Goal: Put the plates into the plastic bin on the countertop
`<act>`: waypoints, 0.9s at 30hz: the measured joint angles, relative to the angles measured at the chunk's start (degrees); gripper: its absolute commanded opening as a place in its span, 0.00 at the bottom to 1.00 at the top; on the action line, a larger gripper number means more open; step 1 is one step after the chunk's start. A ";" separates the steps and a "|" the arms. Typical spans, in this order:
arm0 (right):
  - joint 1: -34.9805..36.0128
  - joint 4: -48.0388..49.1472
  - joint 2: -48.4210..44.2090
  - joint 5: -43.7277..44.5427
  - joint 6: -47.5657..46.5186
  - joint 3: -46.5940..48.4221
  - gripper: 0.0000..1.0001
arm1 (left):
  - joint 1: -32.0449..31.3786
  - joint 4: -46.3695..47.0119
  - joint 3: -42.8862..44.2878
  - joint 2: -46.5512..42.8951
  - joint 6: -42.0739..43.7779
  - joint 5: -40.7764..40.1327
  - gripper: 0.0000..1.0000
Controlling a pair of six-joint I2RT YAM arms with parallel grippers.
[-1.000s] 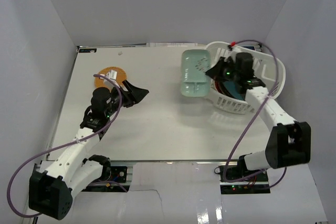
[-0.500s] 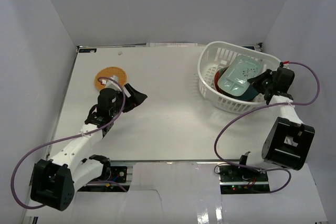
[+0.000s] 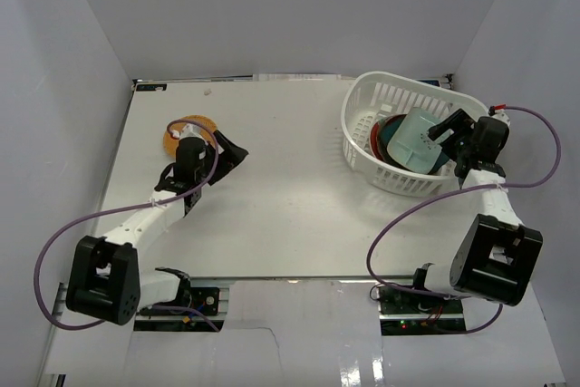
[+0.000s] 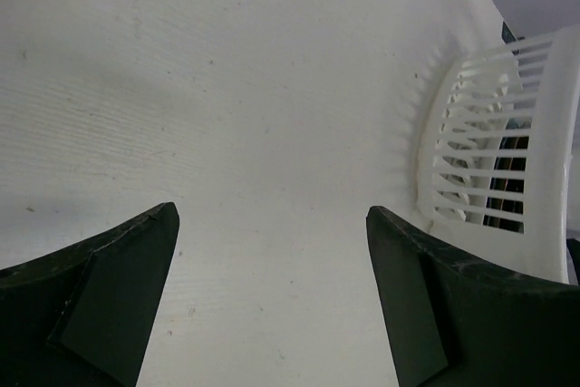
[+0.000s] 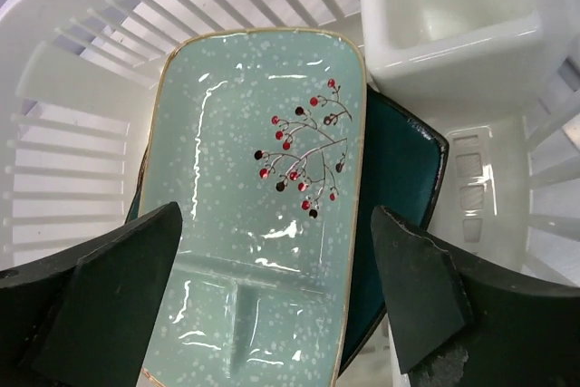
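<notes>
White walls close round the table (image 3: 290, 215) on three sides. At its far right stands the bin (image 3: 361, 147), and in it the mint plate (image 3: 417, 138) lies uppermost, berry sprig facing up. It rests on the teal plate (image 5: 399, 178), whose dark corner sticks out to one side in the right wrist view. A red-rimmed plate (image 3: 372, 136) shows beneath them at the bin's left side. A white box (image 5: 453, 15) sits inside the bin next to the plates.

The orange plate (image 3: 172, 139) lies on the table at the far left, well apart from the bin.

The right end effector (image 3: 450, 130) hangs over the bin's right side with its fingers spread wide above the mint plate, holding nothing. The left end effector (image 3: 232, 153) is just right of the orange plate, also spread and empty, over bare table. Its wrist view catches the bin's slotted wall at the right edge.
</notes>
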 measured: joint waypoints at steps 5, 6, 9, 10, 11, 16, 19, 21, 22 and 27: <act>1.25 -0.46 -2.93 3.85 -1.27 0.00 0.92 | 8.35 1.22 0.24 3.93 -3.63 2.08 0.95; 1.77 -0.57 -4.07 4.48 -1.31 0.00 0.93 | 10.82 1.42 0.24 4.48 -4.28 2.34 0.95; 5.70 1.40 -9.35 6.12 -1.51 -1.68 1.00 | 17.03 1.55 -0.15 4.90 -5.14 1.60 0.94; 8.35 2.80 -12.11 6.12 -1.46 -3.41 1.00 | 18.97 1.60 -0.33 4.87 -5.40 1.31 0.94; 11.56 4.17 -14.84 5.99 -1.53 -5.09 0.95 | 20.83 1.62 -0.50 4.90 -5.62 0.85 0.93; 29.73 6.95 -18.95 1.46 -4.37 -5.75 0.89 | 26.29 2.34 -0.24 7.08 -6.54 -0.13 0.83; 38.58 6.97 -18.05 -0.04 -6.51 -5.09 0.88 | 28.30 4.74 1.11 13.16 -6.58 0.44 0.80; 43.54 6.75 -17.92 -0.85 -7.56 -5.14 0.87 | 29.20 6.54 1.99 18.18 -6.95 1.73 0.79; 46.29 6.84 -17.90 -0.90 -8.07 -5.14 0.87 | 29.75 7.28 2.54 20.72 -7.10 2.67 0.79; 54.90 7.74 -15.56 -1.49 -9.97 -5.27 0.87 | 32.59 17.42 7.06 32.33 -10.16 11.10 0.48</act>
